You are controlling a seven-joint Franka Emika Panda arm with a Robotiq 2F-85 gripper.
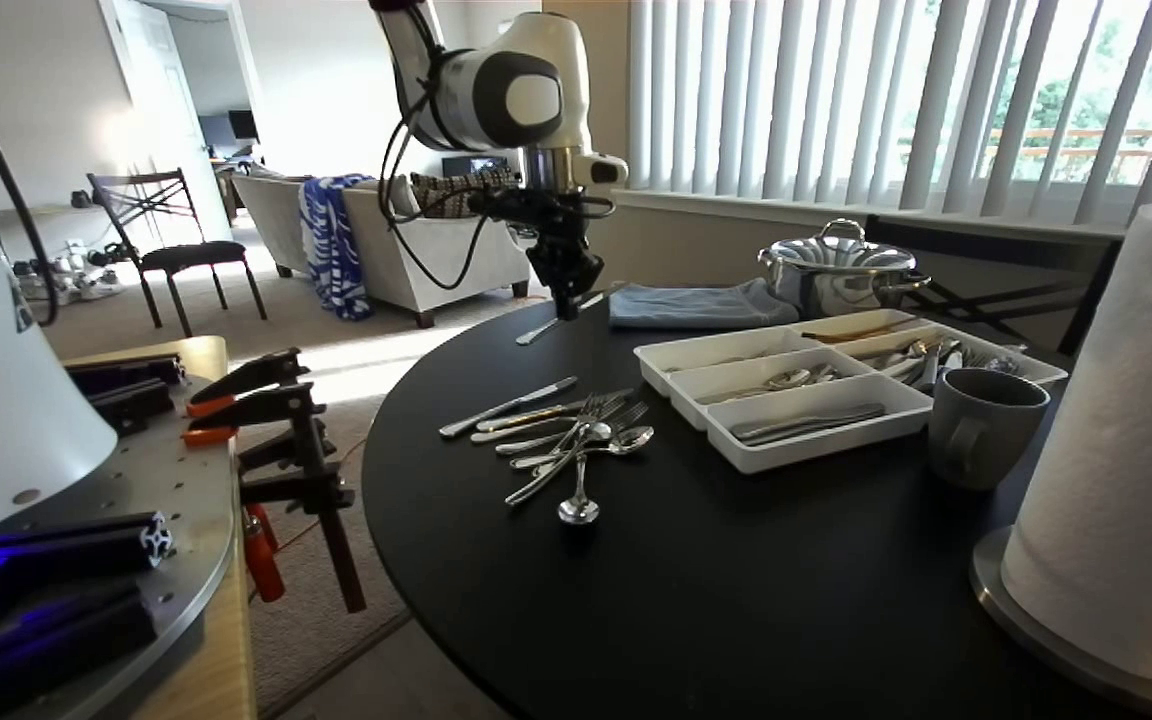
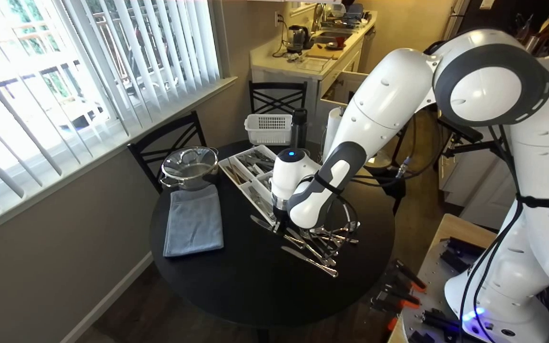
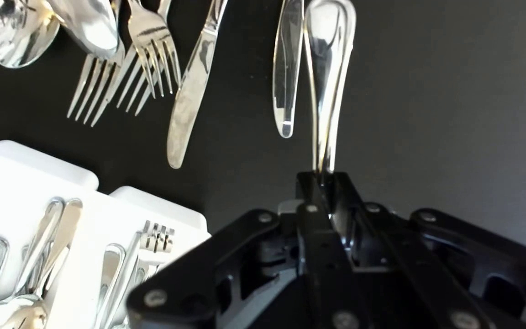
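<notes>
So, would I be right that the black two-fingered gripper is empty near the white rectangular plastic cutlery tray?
Not quite: the gripper near the tray is closed on a slim, shiny silver metal utensil, as the wrist view shows.

A lidded pot (image 2: 189,170) stands beside a folded blue cloth (image 2: 193,223).

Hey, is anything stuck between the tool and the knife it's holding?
Nothing visible. In the wrist view, the tool is closed directly on the knife. A loose knife appears alongside its handle there, but not between the two, and the cutlery tray is off to one side.
</notes>
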